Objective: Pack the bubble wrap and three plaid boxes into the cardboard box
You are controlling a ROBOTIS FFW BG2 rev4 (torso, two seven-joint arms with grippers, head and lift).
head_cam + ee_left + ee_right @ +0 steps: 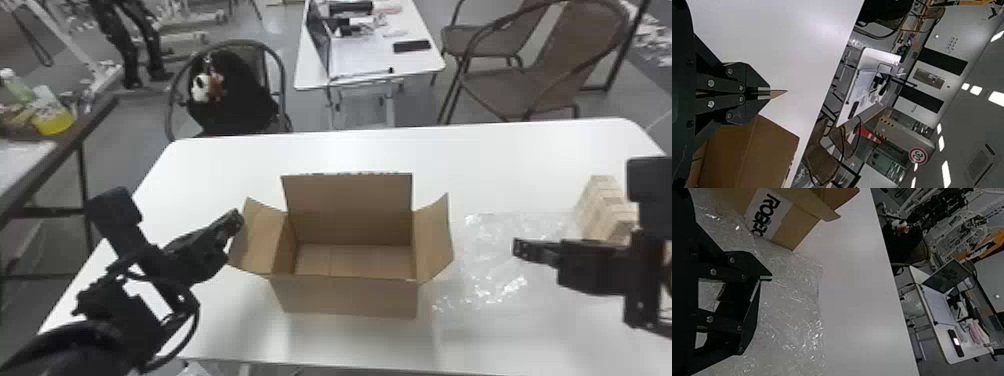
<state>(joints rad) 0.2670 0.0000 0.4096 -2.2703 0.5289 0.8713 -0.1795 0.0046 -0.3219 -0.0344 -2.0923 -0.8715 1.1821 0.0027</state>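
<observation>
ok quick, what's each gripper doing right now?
Left gripper: closed, looks like it's pinching the cardboard box's left flap.
Right gripper: over the bubble wrap; can't tell if it's open or closed.

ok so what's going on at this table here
The robot's left gripper appears to be pinching the left flap of an open brown cardboard box on the white table. Its right gripper is over the clear crinkled bubble wrap, to the right of that box. The tan plaid boxes stand at the far right of the table. Nothing is packed yet: the wrap and plaid boxes lie outside the cardboard box.
</observation>
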